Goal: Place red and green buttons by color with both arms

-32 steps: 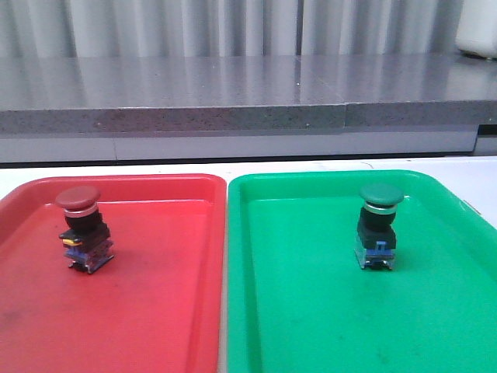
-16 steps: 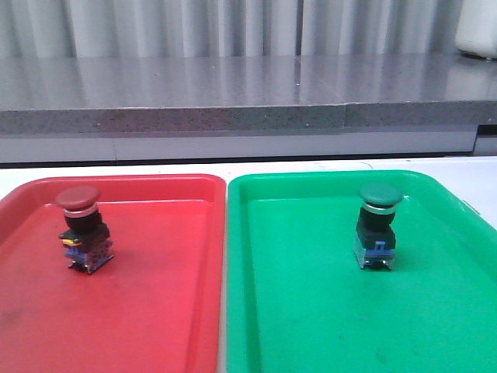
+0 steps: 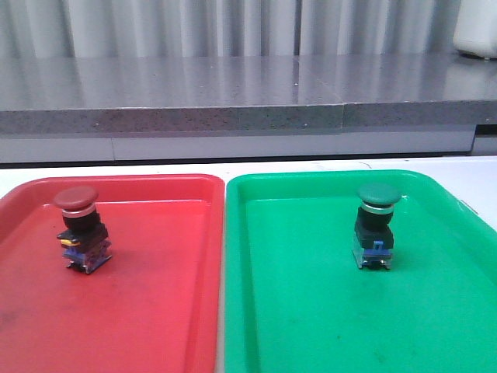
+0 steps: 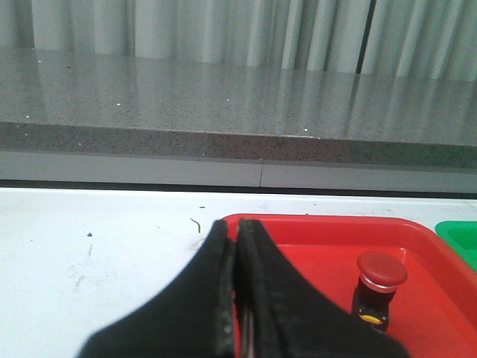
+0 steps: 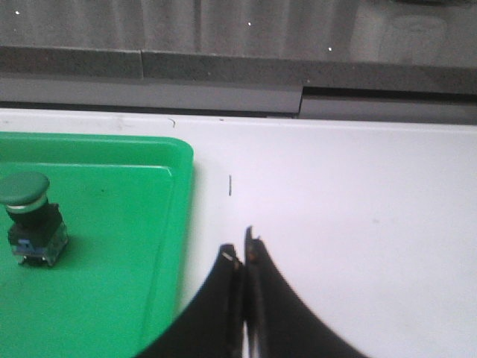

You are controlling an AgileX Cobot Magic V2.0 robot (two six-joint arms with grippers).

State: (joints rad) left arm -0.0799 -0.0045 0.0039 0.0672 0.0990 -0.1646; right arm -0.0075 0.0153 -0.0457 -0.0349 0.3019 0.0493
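Here the white table (image 3: pixel 116 167) carries two large shallow plastic trays lying side by side, their long rims almost touching: a red tray (image 3: pixel 155 311) on the left and a green tray (image 3: pixel 311 311) on the right. Taking the seam between the trays as the landmark, the dark red mushroom-head push button (image 3: pixel 80 229) stands upright inside the red tray, well to the left of the seam and toward that tray's far rim. The dark green mushroom-head push button (image 3: pixel 375 227) stands upright inside the green tray, well to the right of the seam, also toward the far side (each shows a silver ring under its cap, a black body and a bluish block at the base).

Neither arm shows in the front view. In the left wrist view the black left gripper (image 4: pixel 235 239) has its fingers pressed together with nothing between them, away from the red button. In the right wrist view the black right gripper (image 5: pixel 244 250) is likewise closed on nothing, over bare table just outside the green tray's rim.
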